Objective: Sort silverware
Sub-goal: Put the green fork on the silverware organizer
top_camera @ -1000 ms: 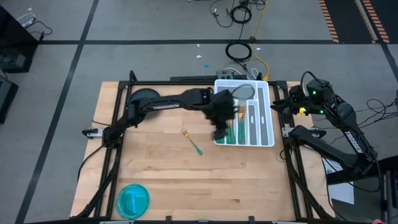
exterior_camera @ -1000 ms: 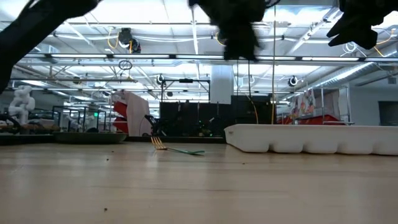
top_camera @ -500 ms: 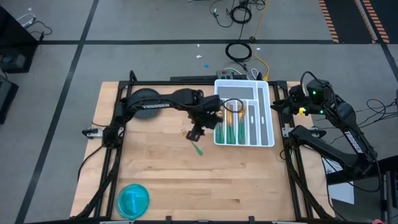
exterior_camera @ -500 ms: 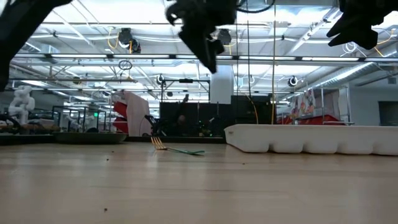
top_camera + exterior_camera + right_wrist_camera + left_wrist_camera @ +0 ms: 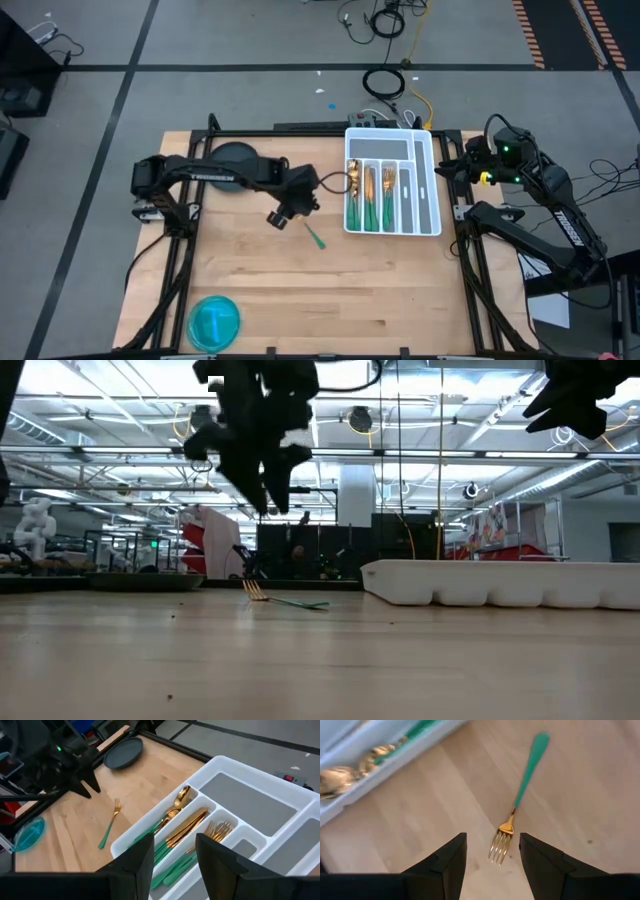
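Observation:
One fork with a gold head and green handle lies flat on the wood table, left of the white tray. In the left wrist view the fork shows between my fingers, its head nearest them. My left gripper hangs open in the air above the fork's head end, touching nothing; the low view shows the left gripper well clear of the table. More silverware lies in the tray's long compartments. My right gripper is open, raised by the tray's right side.
A dark round plate sits at the table's far left, a teal dish near its near-left corner. The tray stands at the far right. Bare wood lies near of the fork. Black frame rails run along the table's sides.
My left gripper has swung from above the tray's left compartment toward the table's left and come down, ending over the lone fork's head. The fork and the tray have not moved. The right arm has kept still.

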Robot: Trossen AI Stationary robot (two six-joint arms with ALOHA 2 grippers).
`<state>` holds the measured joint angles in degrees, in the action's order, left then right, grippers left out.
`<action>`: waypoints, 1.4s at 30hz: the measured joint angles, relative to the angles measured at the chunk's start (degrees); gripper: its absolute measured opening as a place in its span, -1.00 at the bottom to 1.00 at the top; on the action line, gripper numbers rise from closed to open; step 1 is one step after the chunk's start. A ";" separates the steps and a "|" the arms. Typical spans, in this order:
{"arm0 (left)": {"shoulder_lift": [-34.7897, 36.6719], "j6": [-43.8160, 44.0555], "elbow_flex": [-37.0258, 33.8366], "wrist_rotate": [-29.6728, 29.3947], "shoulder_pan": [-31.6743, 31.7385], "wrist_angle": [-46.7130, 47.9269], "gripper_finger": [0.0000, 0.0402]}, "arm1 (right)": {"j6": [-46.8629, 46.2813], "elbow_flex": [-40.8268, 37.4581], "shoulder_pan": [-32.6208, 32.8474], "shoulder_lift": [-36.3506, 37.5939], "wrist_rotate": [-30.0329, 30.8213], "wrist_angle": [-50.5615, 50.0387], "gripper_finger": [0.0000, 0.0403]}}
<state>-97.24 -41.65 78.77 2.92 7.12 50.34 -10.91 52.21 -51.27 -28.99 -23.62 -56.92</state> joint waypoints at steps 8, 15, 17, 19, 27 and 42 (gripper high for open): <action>-3.02 -5.76 -10.66 -0.66 0.00 -14.64 -0.07 | -1.99 0.00 0.00 0.00 -0.04 3.06 -0.31; -7.09 -9.19 -11.81 2.59 0.00 -17.06 -0.07 | -3.33 0.00 0.00 0.00 0.00 3.71 -0.31; -8.18 -10.63 -11.72 3.29 -0.01 -17.19 -0.07 | -3.42 0.00 0.00 0.00 0.09 3.68 -0.31; -9.59 -11.43 -11.69 3.63 -0.02 -17.30 -0.07 | -3.42 0.00 0.00 0.00 0.09 3.66 -0.31; -14.12 -11.83 -11.44 6.23 1.02 -19.61 -0.07 | -3.44 0.00 0.00 0.00 1.29 3.62 -0.31; -17.04 -9.35 -11.07 9.00 2.46 -18.64 -0.95 | -3.44 0.00 0.00 -0.02 1.28 3.53 -0.31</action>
<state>-114.28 -50.99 67.70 11.93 9.58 31.70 -14.35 52.21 -51.27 -29.02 -22.34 -53.39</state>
